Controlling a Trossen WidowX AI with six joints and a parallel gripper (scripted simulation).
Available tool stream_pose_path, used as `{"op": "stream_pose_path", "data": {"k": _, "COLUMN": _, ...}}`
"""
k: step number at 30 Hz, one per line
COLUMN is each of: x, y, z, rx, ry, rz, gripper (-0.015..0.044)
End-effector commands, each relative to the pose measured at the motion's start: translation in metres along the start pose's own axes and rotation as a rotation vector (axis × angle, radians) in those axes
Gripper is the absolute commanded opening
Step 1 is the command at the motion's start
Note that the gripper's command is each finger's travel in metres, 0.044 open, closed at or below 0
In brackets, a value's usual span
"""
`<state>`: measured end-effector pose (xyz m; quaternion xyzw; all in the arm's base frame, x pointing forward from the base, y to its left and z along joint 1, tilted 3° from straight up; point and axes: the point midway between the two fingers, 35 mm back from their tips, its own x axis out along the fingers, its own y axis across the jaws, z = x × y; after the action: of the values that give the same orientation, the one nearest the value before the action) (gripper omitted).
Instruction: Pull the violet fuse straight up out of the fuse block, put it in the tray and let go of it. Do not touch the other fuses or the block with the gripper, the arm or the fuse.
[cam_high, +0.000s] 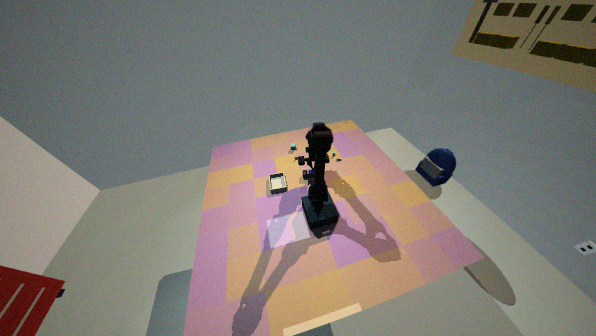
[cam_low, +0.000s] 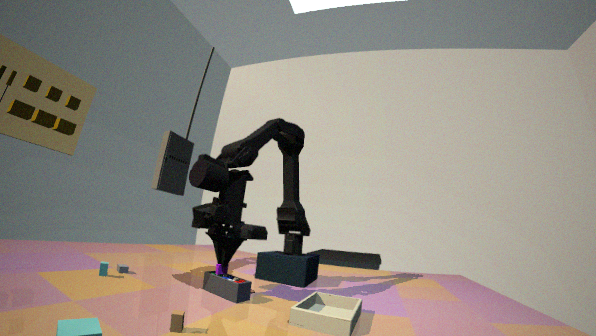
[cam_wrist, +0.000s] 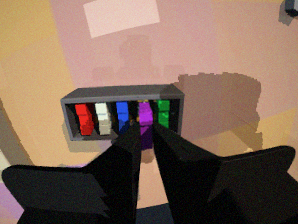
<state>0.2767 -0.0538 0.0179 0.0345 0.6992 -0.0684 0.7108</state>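
Note:
The violet fuse (cam_low: 219, 269) (cam_wrist: 145, 118) is held upright between the fingertips, raised above its slot in the grey fuse block (cam_low: 225, 288) (cam_wrist: 125, 92). Whether its lower end is fully clear of the block is hard to tell. My gripper (cam_low: 221, 270) (cam_wrist: 145, 128) is shut on it, just over the end of the block. In the wrist view the red fuse (cam_wrist: 84, 119), white fuse (cam_wrist: 103, 117) and blue fuse (cam_wrist: 122, 111) sit to its left, the green fuse (cam_wrist: 163, 111) close on its right. The cream tray (cam_high: 278, 191) (cam_low: 320, 321) stands apart from the block; it looks empty.
A cyan box (cam_low: 79, 326) and a small brown block (cam_low: 177, 321) stand in front of the fuse block in the exterior view. A small cyan piece (cam_low: 103, 268) and a grey piece (cam_low: 122, 268) are farther left. The arm's dark base (cam_high: 320, 215) (cam_low: 287, 270) stands behind the block.

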Motion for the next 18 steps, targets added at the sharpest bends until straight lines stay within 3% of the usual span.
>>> {"op": "stream_pose_path", "data": {"k": 1, "x": -0.0024, "y": 0.0003, "z": -0.0001, "rx": 0.0, "ry": 0.001, "rz": 0.001, "gripper": 0.0}}
{"op": "stream_pose_path", "data": {"k": 18, "x": -0.0108, "y": 0.0003, "z": -0.0006, "rx": 0.0, "ry": 0.001, "rz": 0.002, "gripper": 0.0}}
